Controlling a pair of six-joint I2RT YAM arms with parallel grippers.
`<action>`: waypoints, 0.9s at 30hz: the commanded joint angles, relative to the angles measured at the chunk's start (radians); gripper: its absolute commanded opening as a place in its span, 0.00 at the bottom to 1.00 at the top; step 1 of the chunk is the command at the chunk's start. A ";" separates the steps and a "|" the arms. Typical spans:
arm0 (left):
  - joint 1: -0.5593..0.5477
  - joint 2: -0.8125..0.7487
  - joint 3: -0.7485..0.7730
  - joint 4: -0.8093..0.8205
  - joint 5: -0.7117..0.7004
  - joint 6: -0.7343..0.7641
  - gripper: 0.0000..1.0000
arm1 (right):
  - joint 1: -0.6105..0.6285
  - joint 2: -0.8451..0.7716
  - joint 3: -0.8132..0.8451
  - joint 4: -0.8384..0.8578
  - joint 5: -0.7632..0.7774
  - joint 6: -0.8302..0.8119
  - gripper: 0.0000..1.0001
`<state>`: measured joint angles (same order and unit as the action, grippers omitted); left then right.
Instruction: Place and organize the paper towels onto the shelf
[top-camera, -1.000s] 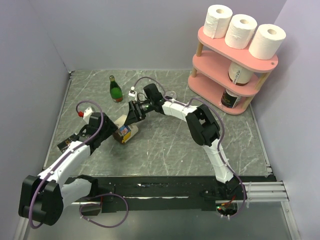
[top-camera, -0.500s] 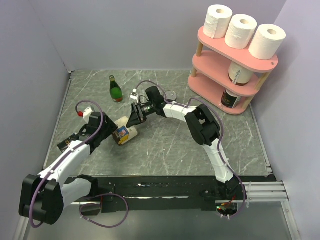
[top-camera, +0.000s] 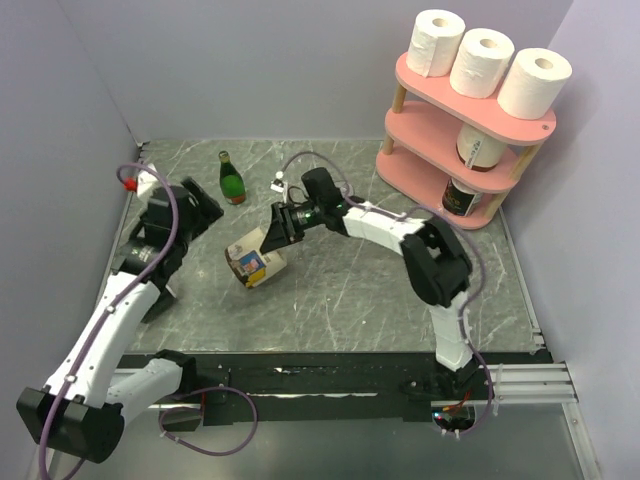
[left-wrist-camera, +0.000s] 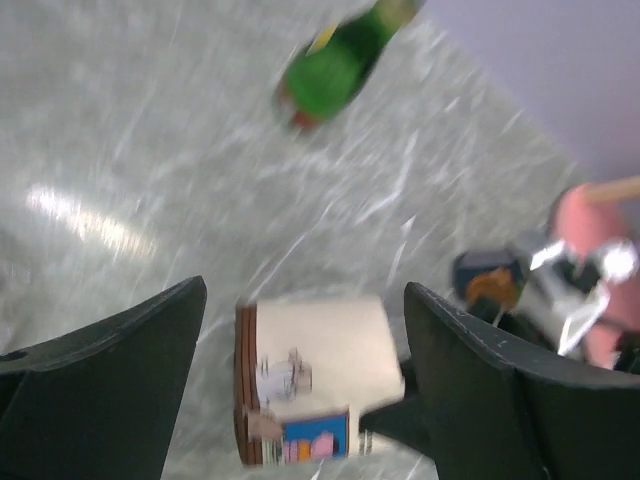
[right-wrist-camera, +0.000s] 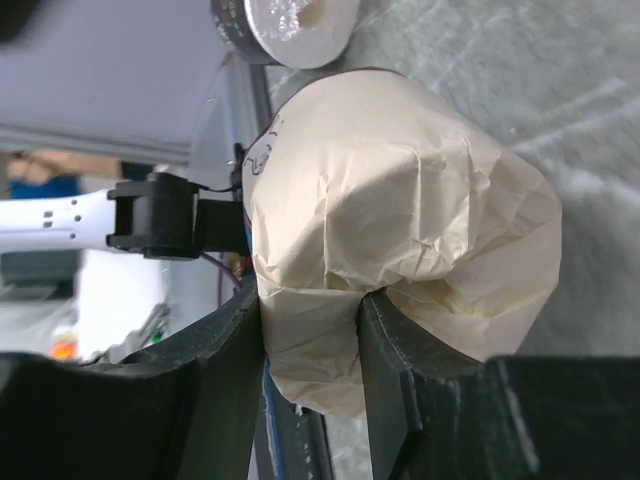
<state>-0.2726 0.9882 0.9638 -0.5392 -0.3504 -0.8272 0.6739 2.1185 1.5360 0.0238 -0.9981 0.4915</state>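
On the grey marbled tabletop (top-camera: 330, 300) the left gripper (left-wrist-camera: 305, 292) has just let go and swung back, jaws apart, the right gripper (right-wrist-camera: 312, 340) now clamps the paper-wrapped package (top-camera: 252, 262) alone, and three paper towels (top-camera: 482, 62) stand atop the pink shelf (top-camera: 430, 130), but the job is still under way.

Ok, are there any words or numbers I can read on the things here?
Nothing is readable.
The cream paper-wrapped package: label blurred.
The green glass bottle: label too small.
The pale jar and dark jar on the pink three-tier shelf: labels too small.
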 joint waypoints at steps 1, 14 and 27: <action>-0.004 0.013 0.147 -0.018 -0.082 0.111 0.87 | -0.005 -0.236 -0.043 -0.249 0.205 -0.229 0.38; -0.004 -0.134 -0.009 0.120 0.054 0.301 0.93 | -0.004 -0.696 -0.159 -0.944 0.992 -0.551 0.42; -0.040 -0.246 -0.085 0.117 -0.025 0.365 0.95 | -0.163 -0.661 -0.164 -0.718 1.382 -0.839 0.45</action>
<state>-0.2871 0.7746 0.8680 -0.4572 -0.3264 -0.5034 0.5579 1.4662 1.3556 -0.8871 0.2966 -0.2081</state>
